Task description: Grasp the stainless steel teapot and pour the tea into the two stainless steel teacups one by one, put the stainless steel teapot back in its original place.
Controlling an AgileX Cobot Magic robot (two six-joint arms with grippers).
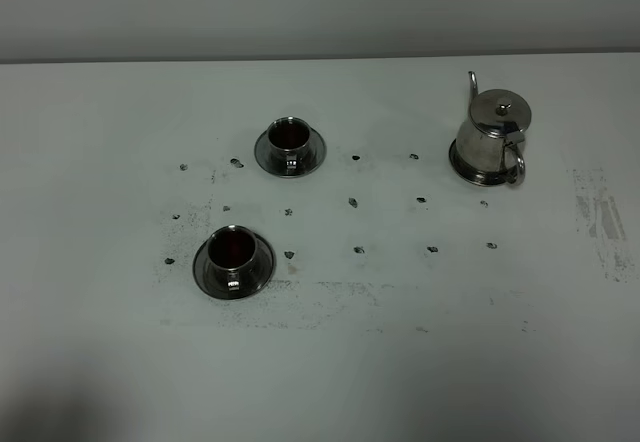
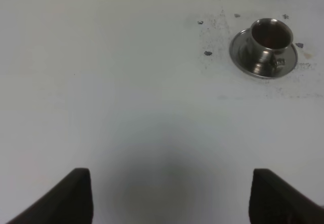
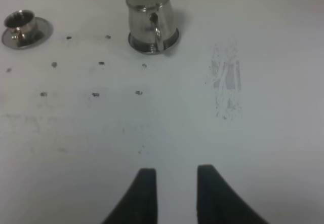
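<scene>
surface: white table lying speckled
teapot: sitting ahead of right gripper, handle facing it
right fingers: standing slightly apart, empty
left gripper: gaping wide

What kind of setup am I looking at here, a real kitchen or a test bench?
Likely a test bench: a bare white table against a blank wall, dotted with dark position marks, holding only the teapot on its tray and two filled teacups.
</scene>
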